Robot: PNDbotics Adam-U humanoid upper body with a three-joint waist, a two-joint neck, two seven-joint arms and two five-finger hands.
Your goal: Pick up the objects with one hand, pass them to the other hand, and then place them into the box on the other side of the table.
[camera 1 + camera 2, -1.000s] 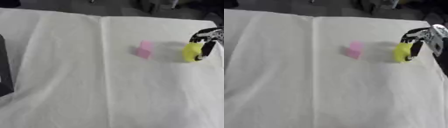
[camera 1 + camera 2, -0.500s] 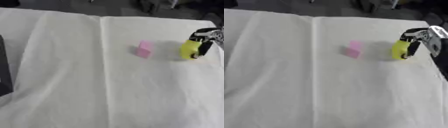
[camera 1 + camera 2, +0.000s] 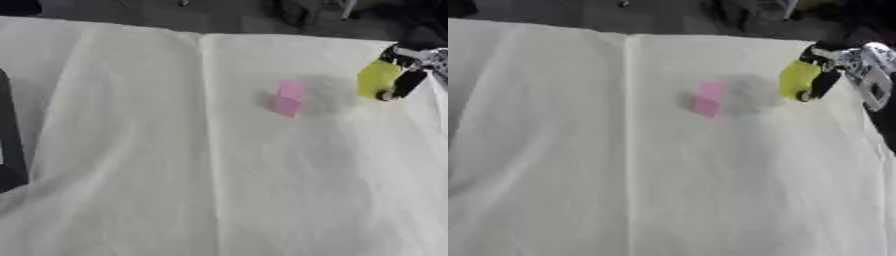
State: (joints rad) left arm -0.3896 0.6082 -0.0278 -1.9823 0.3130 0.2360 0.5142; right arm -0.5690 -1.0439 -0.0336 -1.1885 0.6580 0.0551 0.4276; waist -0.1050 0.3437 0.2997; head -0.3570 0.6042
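A yellow object (image 3: 377, 79) hangs above the white cloth near the table's right side, and my right hand (image 3: 846, 67) is shut on it, fingers curled round its right edge. A small pink block (image 3: 287, 98) lies on the cloth to the left of it, apart from the hand. A dark box (image 3: 9, 140) shows at the left edge of the left eye view. My left hand shows in neither view.
A white cloth (image 3: 175, 175) with a lengthwise fold covers the table. Dark shapes lie beyond the far edge.
My right hand has lifted the yellow object and carried it slightly up and away from the cloth. The pink block has stayed where it was.
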